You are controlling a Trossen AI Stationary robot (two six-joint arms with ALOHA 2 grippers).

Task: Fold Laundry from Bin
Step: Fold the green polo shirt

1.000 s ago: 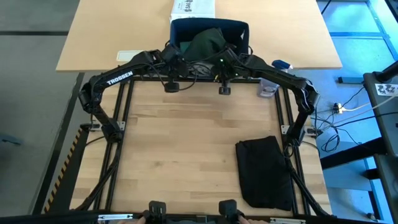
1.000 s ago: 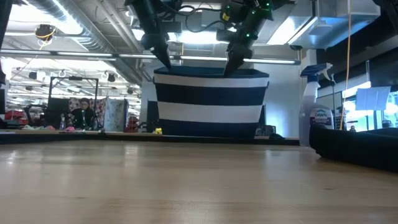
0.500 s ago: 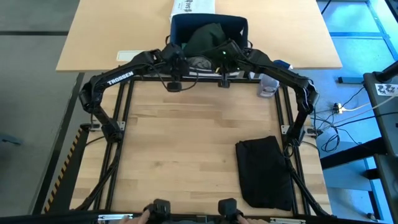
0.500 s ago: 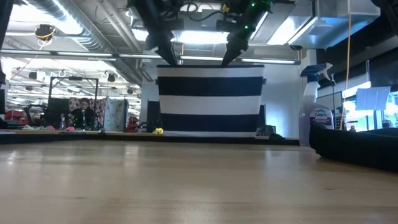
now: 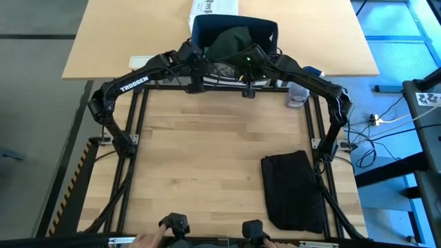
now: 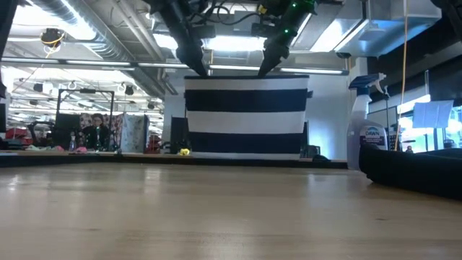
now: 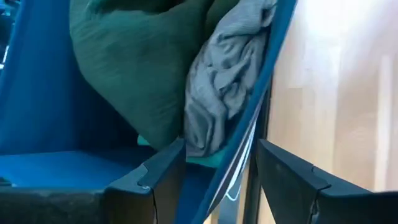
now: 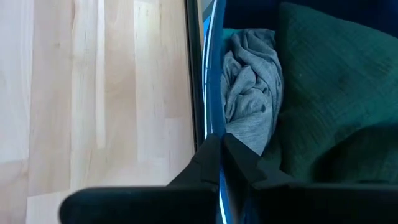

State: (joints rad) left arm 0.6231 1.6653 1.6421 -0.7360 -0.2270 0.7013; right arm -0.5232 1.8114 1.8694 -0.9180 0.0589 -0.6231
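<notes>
A boxy navy fabric bin with white stripes stands at the far edge of the pale wooden table, heaped with a dark green garment over a crumpled light grey one. The right gripper is clenched on the bin's near rim; the left gripper straddles that rim beside it, fingers parted and gripping nothing. A folded black garment lies well apart at the table's near right corner. The step in hand appears to be fetching the next piece; the freed left gripper would likely need to reach into the bin for cloth.
</notes>
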